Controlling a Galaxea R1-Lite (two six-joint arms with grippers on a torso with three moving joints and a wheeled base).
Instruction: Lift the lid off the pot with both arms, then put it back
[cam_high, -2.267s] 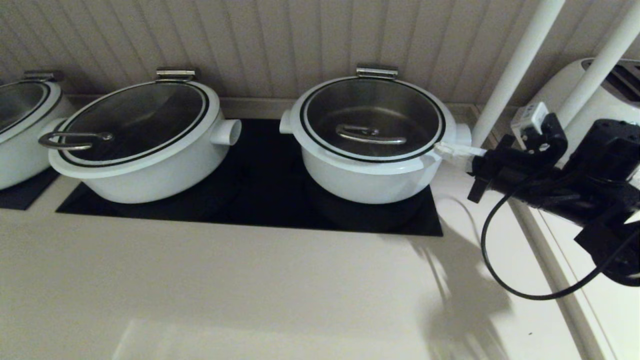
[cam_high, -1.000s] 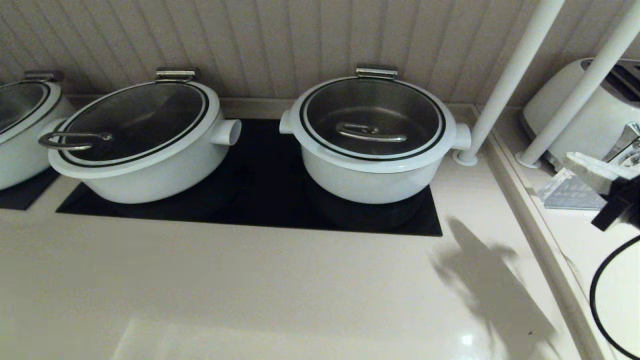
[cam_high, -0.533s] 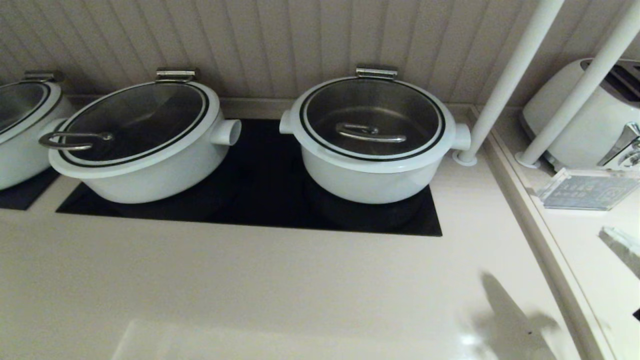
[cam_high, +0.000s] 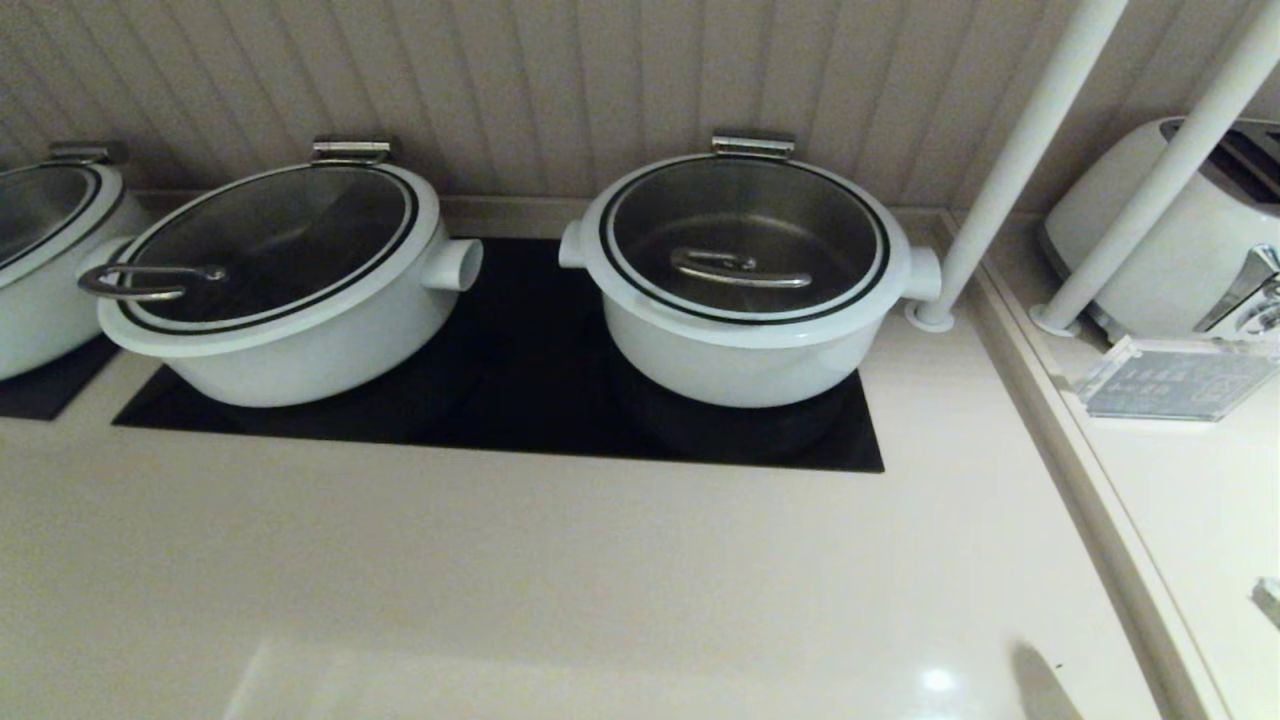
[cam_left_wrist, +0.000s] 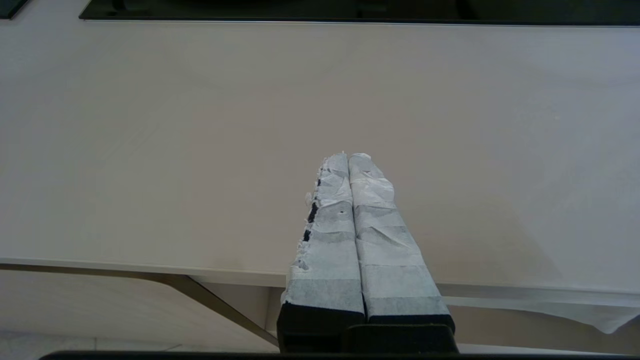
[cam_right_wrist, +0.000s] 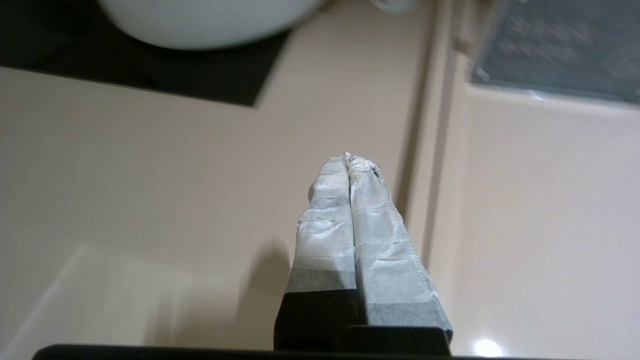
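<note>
The round white pot (cam_high: 740, 365) with two stub handles stands on a black mat (cam_high: 520, 400) at the back middle. Its glass lid (cam_high: 745, 235) with a steel bar handle (cam_high: 738, 268) sits shut on it. Neither arm shows in the head view except a small tip of the right gripper (cam_high: 1268, 600) at the right edge. My left gripper (cam_left_wrist: 348, 156) is shut and empty over the bare counter near its front edge. My right gripper (cam_right_wrist: 348, 156) is shut and empty over the counter, near the raised ledge to the pot's front right; the pot's base (cam_right_wrist: 210, 22) shows far ahead.
A wider white pot (cam_high: 290, 330) with a loop-handled lid (cam_high: 150, 280) stands to the left, and another pot (cam_high: 40, 260) at the far left. Two white poles (cam_high: 1010, 165) rise to the right of the pot. A toaster (cam_high: 1180, 230) and a clear sign (cam_high: 1170, 380) sit on the right ledge.
My right arm has drawn back from the pot's right side, down and to the right, until it has almost left the head view. Pot and lid have not moved.
</note>
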